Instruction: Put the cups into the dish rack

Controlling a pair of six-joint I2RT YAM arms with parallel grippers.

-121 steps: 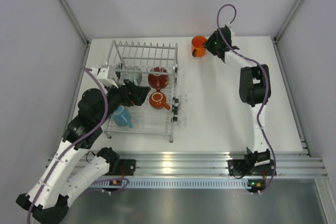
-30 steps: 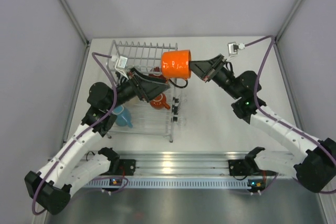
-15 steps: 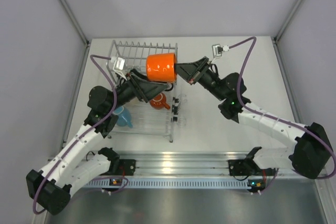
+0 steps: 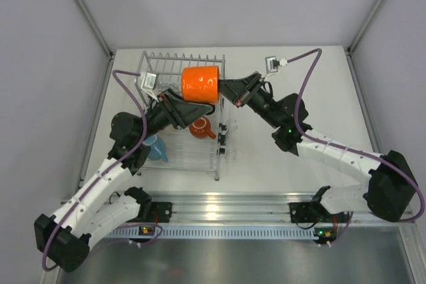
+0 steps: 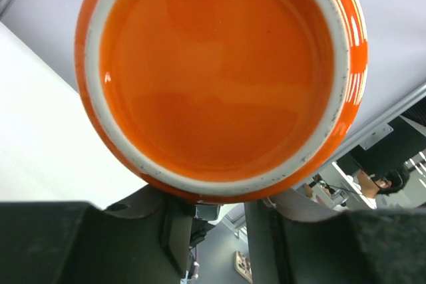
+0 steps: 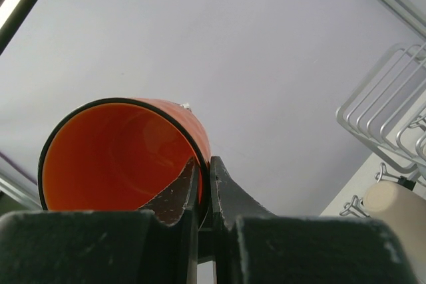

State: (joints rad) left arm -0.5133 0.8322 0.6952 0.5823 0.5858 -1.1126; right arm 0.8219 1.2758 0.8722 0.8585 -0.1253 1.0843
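Above the far end of the silver-white wire dish rack (image 4: 170, 64), the bright orange ceramic mug (image 4: 201, 84) hangs on its side. The right gripper (image 6: 203, 171) pinches its rim, one finger inside. The left gripper (image 5: 219, 209), fingers spread, faces the mug's glazed base, which only the left wrist view shows; contact unclear.

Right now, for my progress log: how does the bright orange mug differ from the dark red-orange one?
The bright orange mug hangs sideways above the dish rack; the dark red-orange mug rests inside it. The right hand pinches the orange mug's rim; neither hand holds the darker mug. The orange glaze is brighter, the other deeper and redder. Both are small mugs.
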